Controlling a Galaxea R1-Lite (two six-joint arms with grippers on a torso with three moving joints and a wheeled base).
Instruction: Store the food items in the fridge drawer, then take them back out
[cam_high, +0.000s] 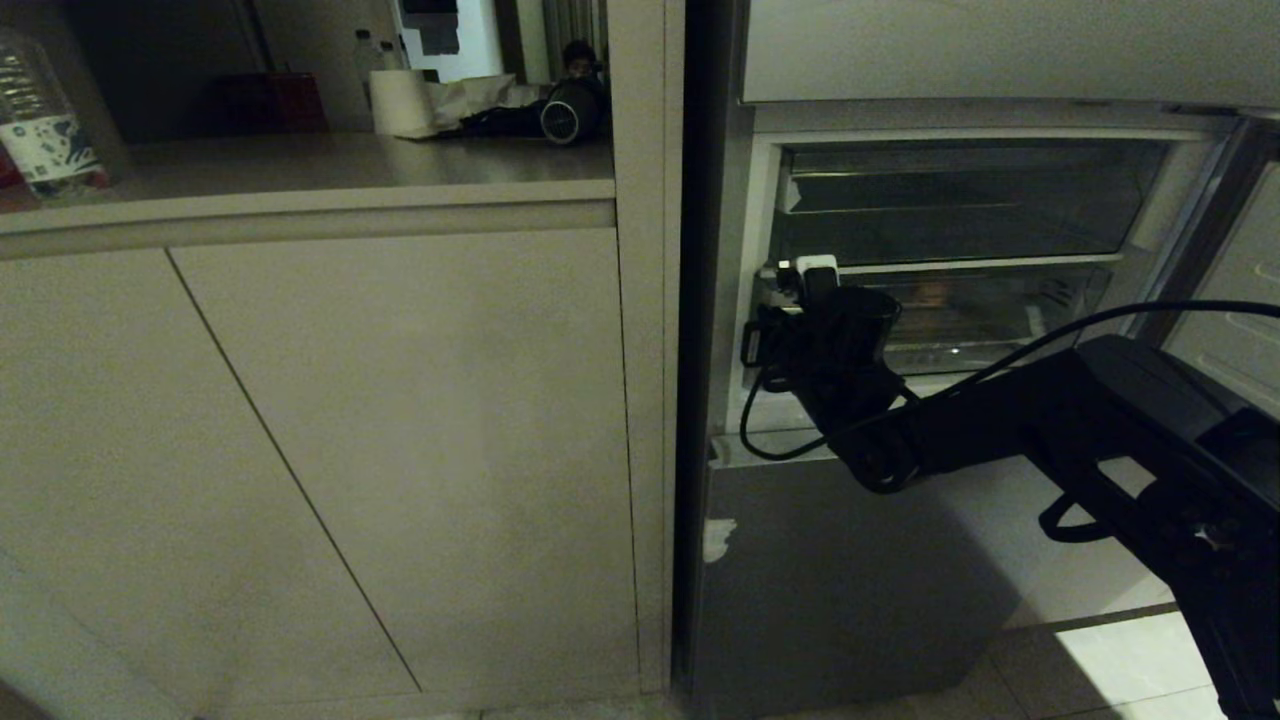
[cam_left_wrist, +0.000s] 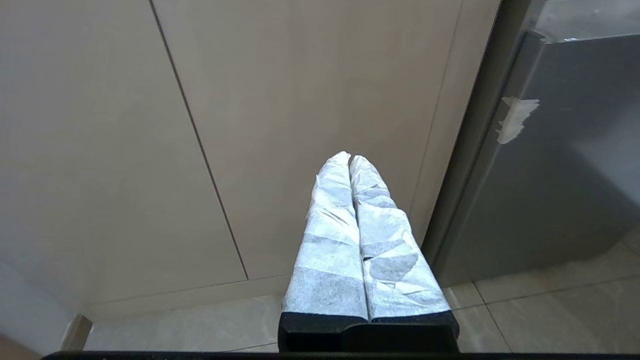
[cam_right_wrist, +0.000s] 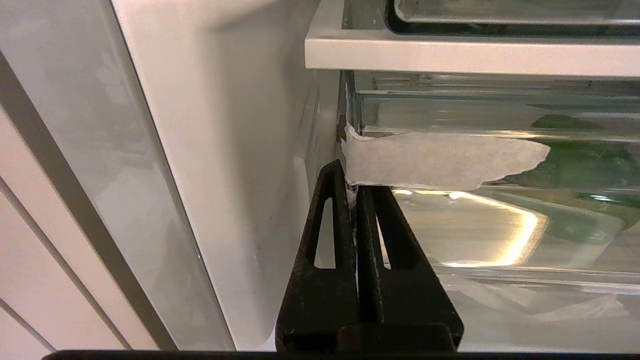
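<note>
While pinching shut at the drawer's corner:
Right gripper (cam_right_wrist: 355, 192): jaws closing on front lip by tape (cam_right_wrist: 440, 160), centre frame.
Fridge drawer (cam_right_wrist: 500, 225): lying crosswise, extending right of jaws.
Left gripper (cam_left_wrist: 350, 160): jaws closed, empty, idling.
Food: showing green through drawer front.

Head view: high, facing forward and down at open fridge (cam_high: 960, 260); cabinet doors (cam_high: 400, 450) left of fridge. Left wrist view: low, near floor, faces same cabinet doors (cam_left_wrist: 300, 100) and fridge's grey lower panel (cam_left_wrist: 550, 200), shared with head view. Right wrist view: close up at fridge drawer (cam_right_wrist: 500, 225) left corner, also in head view.
</note>
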